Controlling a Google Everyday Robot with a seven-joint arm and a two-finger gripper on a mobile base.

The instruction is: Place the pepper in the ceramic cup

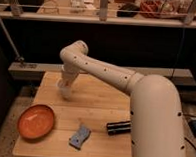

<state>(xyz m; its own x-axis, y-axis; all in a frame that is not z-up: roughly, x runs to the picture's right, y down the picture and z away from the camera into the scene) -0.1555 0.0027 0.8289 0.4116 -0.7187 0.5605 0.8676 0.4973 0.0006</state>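
Wooden table (pixel 105 101), contents:
- Orange bowl (pixel 36 121): 8 o'clock, near front edge.
- Gripper (pixel 65 83): 10 o'clock, directly above pale ceramic cup (pixel 66 91); whether wide or closed, cannot tell.
- Pepper: cannot make out.
- Blue-grey flat item (pixel 79 136): 6 o'clock.
- Black cylinder (pixel 118 128): 4 o'clock, beside white arm (pixel 107 72).

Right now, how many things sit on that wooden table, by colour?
Orange: 1, the bowl
Blue-grey: 1, the flat piece
Black: 1, the cylinder
Whitish: 1, what looks like a cup, right below the gripper at the far left of the table
Total: 4
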